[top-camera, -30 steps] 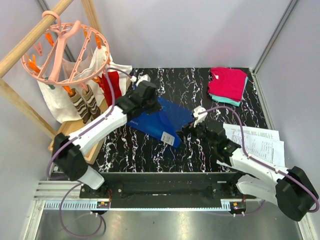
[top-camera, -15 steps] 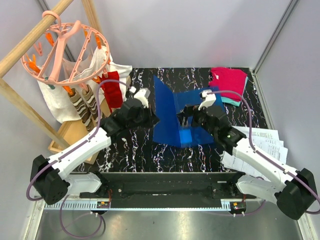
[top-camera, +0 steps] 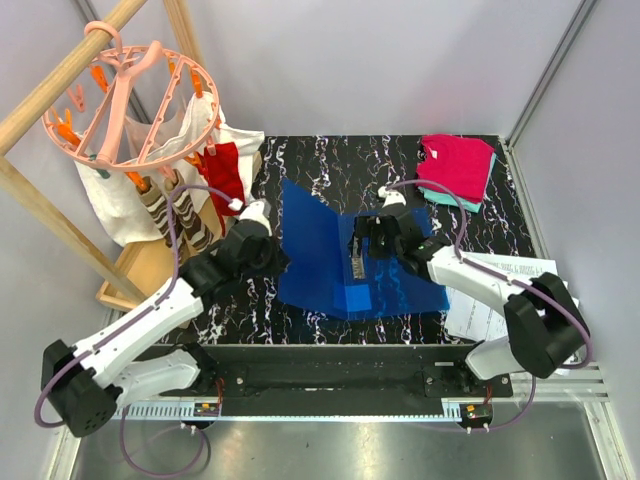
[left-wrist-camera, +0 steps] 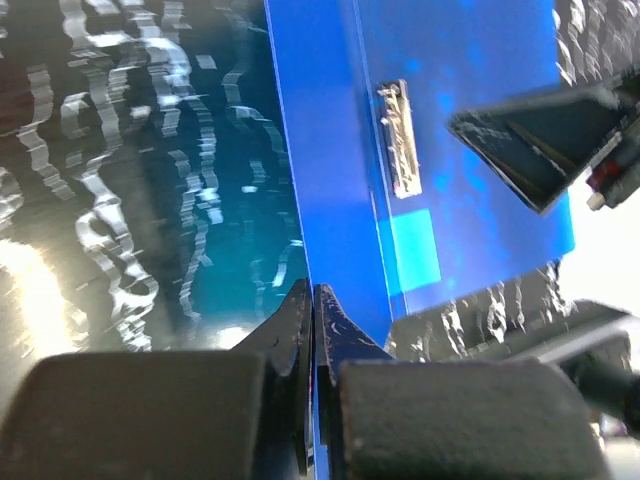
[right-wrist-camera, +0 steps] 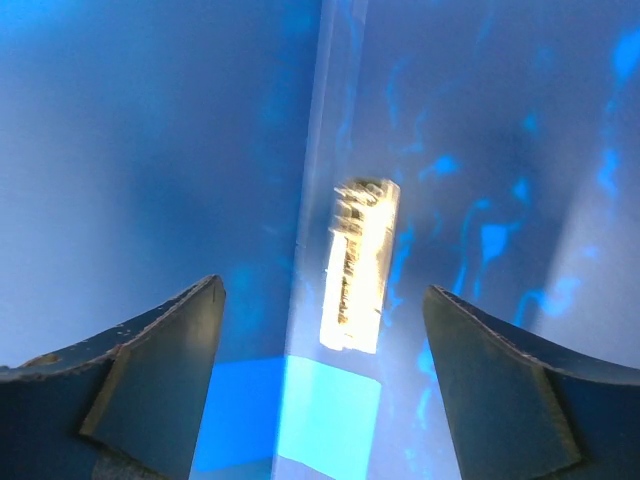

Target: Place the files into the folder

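Note:
The blue folder lies open like a book in the middle of the table. My left gripper is shut on the edge of its left cover and holds that cover tilted up; the left wrist view shows the fingertips pinching the thin blue edge. The right cover lies flat. My right gripper is open and empty above the inner spine, its fingers either side of a metal clip. The files, white printed sheets, lie on the table to the right of the folder.
Pink and teal folded clothes lie at the back right. A wooden rack with a pink peg hanger and hanging laundry stands at the left, beside a wooden box. The walls are close on the right.
The folder has opened wider. My left gripper pulled the left cover leftward and nearer. The right cover dropped flat, and my right gripper moved down over the spine.

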### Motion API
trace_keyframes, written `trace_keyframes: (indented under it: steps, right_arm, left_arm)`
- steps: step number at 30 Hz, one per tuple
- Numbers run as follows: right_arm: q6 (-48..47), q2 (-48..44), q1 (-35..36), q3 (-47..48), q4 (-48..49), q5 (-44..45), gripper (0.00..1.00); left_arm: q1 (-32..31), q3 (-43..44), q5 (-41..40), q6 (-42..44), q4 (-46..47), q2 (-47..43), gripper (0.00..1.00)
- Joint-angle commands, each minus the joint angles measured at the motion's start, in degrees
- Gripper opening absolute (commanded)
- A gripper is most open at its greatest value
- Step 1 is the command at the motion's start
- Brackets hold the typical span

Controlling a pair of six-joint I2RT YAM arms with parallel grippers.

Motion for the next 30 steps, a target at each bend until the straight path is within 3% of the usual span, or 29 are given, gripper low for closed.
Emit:
trace_keyframes:
  steps: [1, 4, 8, 15, 16, 20, 21, 24, 26, 30]
  right_arm:
    - [1.38, 2.44, -0.95, 1.5, 0.67, -3.06, 0.84]
    - [2.52, 5.51, -0.86, 2.11, 2.42, -7.45, 0.74]
    - [5.41, 8.94, -0.86, 1.32, 11.79, -18.32, 0.5]
    - [10.16, 19.22, -0.86, 2.2, 25.52, -30.56, 0.5]
    - [10.52, 20.27, -0.95, 2.37, 28.59, -32.49, 0.5]
    - [13.41, 27.29, -1.74, 3.43, 33.88, -38.21, 0.49]
    - [13.68, 28.18, -1.74, 3.26, 34.5, -38.57, 0.48]
    - [14.3, 30.39, -2.0, 2.2, 35.82, -38.92, 0.46]
    - [14.74, 31.35, -2.18, 1.76, 36.7, -39.8, 0.46]
    - [14.83, 32.15, -2.18, 1.15, 37.23, -40.68, 0.43]
  left_arm:
    - [0.01, -2.87, -11.43, -3.01, -4.92, -3.08, 0.0]
    - [0.1, -4.01, -10.65, -4.42, -4.93, -3.17, 0.0]
    - [0.1, -6.82, -10.55, -7.49, -4.31, -2.99, 0.0]
    - [0.01, -9.64, -10.64, -9.52, -4.4, -4.93, 0.03]
    - [0.01, -9.82, -10.56, -9.34, -4.49, -5.54, 0.06]
    - [0.01, -8.85, -9.15, -4.62, -5.45, -7.74, 0.41]
    - [0.01, -8.33, -7.93, -2.77, -5.8, -8.44, 0.61]
    - [0.01, -3.51, -1.96, 7.6, -7.12, -10.9, 0.79]
    - [0.1, 2.38, 2.77, 12.16, -7.48, -12.05, 0.81]
    - [0.01, 9.51, 9.12, 12.28, -3.18, -9.6, 0.78]
